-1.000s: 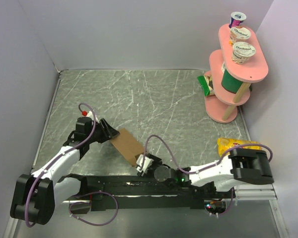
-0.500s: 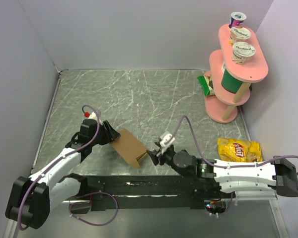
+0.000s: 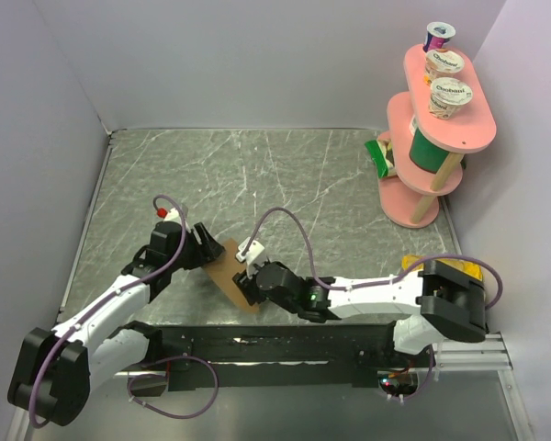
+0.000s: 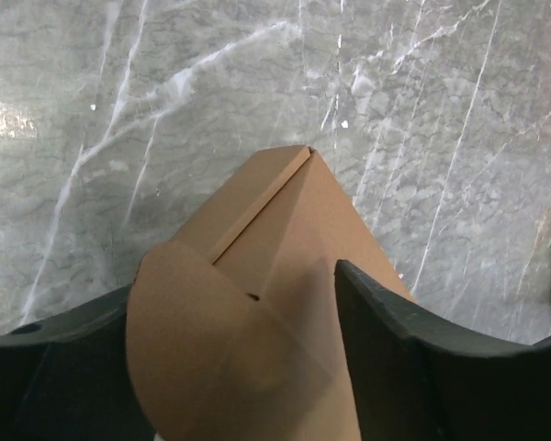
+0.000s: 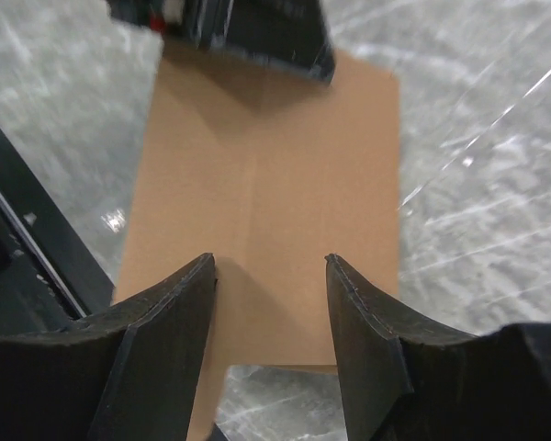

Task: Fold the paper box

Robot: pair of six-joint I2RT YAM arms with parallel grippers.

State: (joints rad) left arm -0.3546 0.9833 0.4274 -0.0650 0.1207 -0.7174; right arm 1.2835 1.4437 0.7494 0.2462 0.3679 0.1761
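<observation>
The paper box (image 3: 222, 268) is a flat brown cardboard piece lying on the marble table, left of centre near the front. My left gripper (image 3: 209, 250) is at its upper-left end. In the left wrist view the box (image 4: 285, 211) runs between the widely spread jaws of that gripper (image 4: 234, 285), and a rounded flap (image 4: 193, 349) covers the left finger. My right gripper (image 3: 246, 278) hovers over the box's lower-right part. In the right wrist view the gripper (image 5: 269, 262) is open, its fingertips apart above the cardboard (image 5: 266, 165) near the edge.
A pink three-tier stand (image 3: 432, 138) with yogurt cups (image 3: 450, 96) is at the back right, a green packet (image 3: 379, 156) beside it. A yellow chip bag (image 3: 441, 266) shows behind the right arm. A black rail (image 3: 257, 344) runs along the front edge.
The right arm swung left, from beside the box's right end to over the box. The left jaws spread wider. The box shifted slightly.
</observation>
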